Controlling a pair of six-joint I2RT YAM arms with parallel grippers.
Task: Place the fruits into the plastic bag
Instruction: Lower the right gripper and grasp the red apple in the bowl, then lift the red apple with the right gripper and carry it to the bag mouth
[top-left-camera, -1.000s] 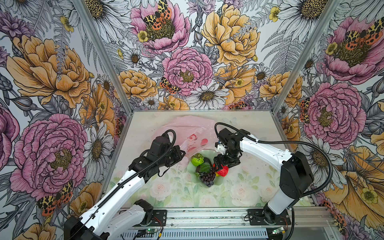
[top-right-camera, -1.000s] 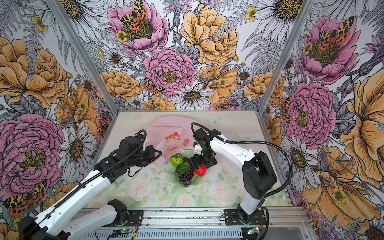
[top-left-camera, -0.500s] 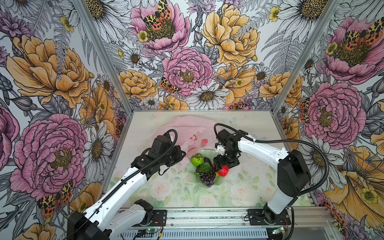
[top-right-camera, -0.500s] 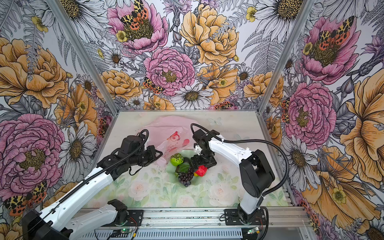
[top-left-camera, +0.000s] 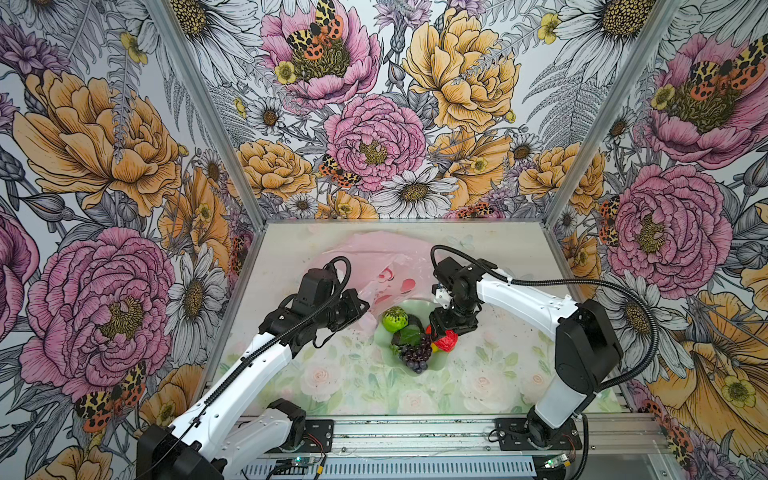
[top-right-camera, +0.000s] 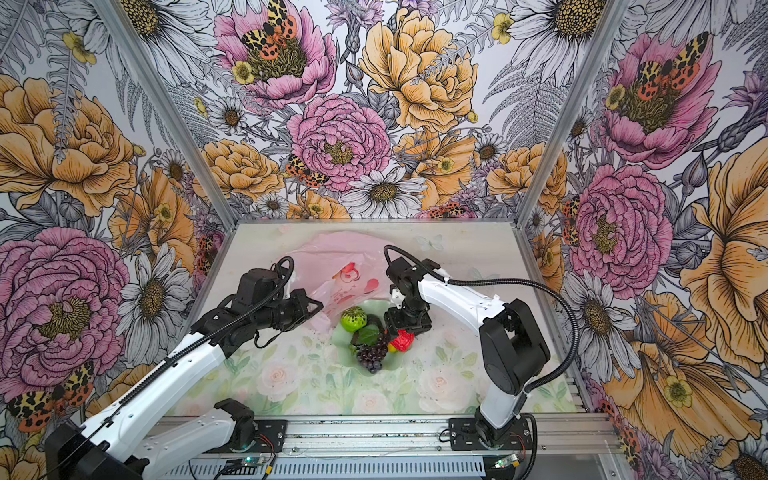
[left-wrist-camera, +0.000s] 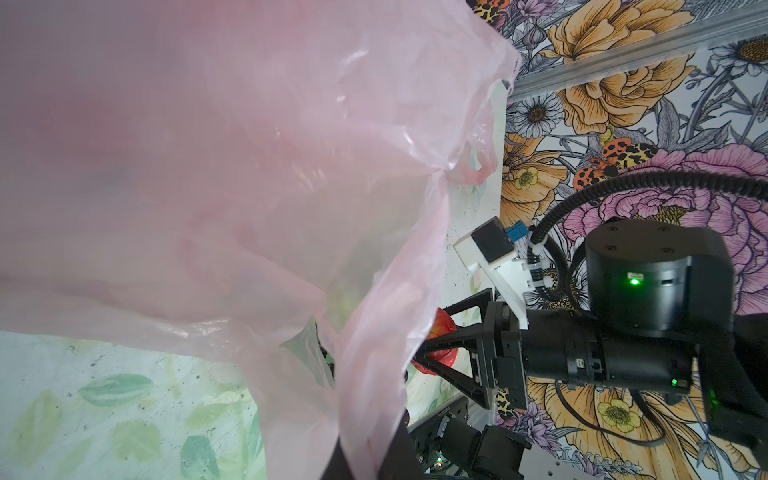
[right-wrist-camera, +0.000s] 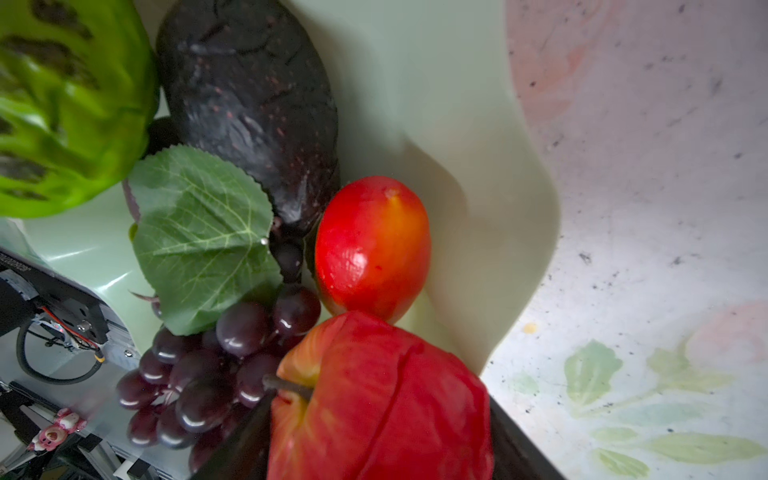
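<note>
Two robot arms work over a floral-printed table (top-left-camera: 498, 374) inside a flower-papered booth. The task is at an early stage: five toy fruits are in a pale green scalloped dish (right-wrist-camera: 457, 124) near the middle of the table, none of them in the bag. The translucent pink plastic bag (top-left-camera: 374, 253) lies crumpled just beyond the dish, toward the far left. The left gripper (top-left-camera: 362, 305) is pinched shut on the bag's near edge and holds it raised, so the film drapes across the left wrist view. A reddish shape (top-left-camera: 409, 284) shows through the bag; it is unclear whether this is a fruit already inside or part of the print. In the dish, a bumpy green fruit (right-wrist-camera: 62, 104) sits on the far left side, touching a blackish lump (right-wrist-camera: 253, 108). A dark purple grape bunch (right-wrist-camera: 199, 382) with its leaf lies on the near side. An orange-red oval fruit (right-wrist-camera: 372, 249) rests between the grapes and the dish's right rim. The right gripper (top-left-camera: 444, 332) is down at that rim, and its jaws clasp a red apple (right-wrist-camera: 382, 399) from both sides. The apple looks low against the dish, not yet lifted. By this view, all five fruits remain to be carried across and dropped into the held-open bag.
</note>
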